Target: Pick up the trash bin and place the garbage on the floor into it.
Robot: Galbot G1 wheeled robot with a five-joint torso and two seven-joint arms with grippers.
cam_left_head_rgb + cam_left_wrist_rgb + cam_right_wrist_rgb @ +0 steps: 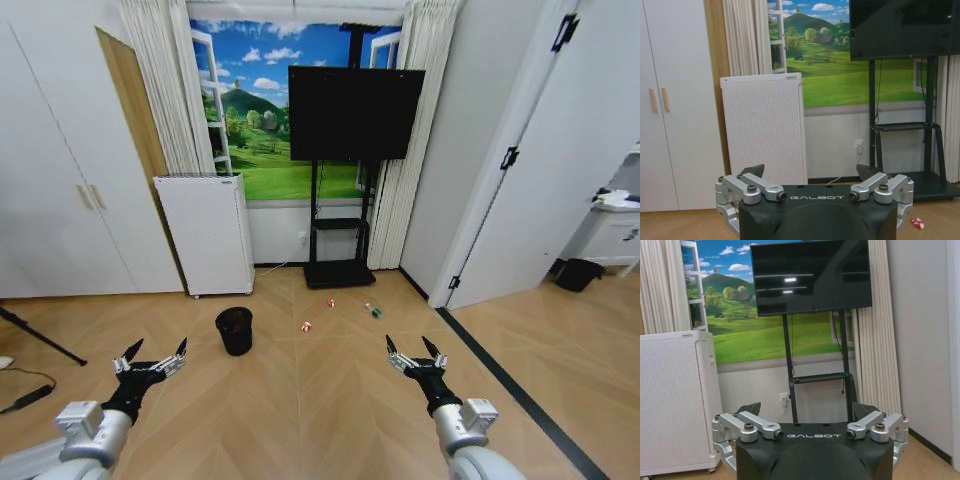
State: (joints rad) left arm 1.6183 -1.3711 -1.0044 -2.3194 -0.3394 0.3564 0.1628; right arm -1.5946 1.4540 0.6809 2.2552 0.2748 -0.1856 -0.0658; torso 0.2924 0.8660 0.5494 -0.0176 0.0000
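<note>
The trash bin [234,330], a small black mesh wastebasket, stands upright on the wooden floor ahead of me, left of centre. The garbage lies to its right: a red-and-white scrap [306,325], another red-and-white piece [330,302] farther back, and a green bottle-like piece [373,311]. One red-and-white scrap [917,223] also shows on the floor in the left wrist view. My left gripper [151,354] is open, held low and short of the bin. My right gripper [416,350] is open too, short of the green piece. Both hold nothing [811,172] [807,409].
A white perforated cabinet [207,233] stands against the back wall behind the bin. A black TV on a stand [352,120] rises right of it, its base [340,273] on the floor. White wardrobe doors [60,190] line the left; a low black basket [578,274] sits far right.
</note>
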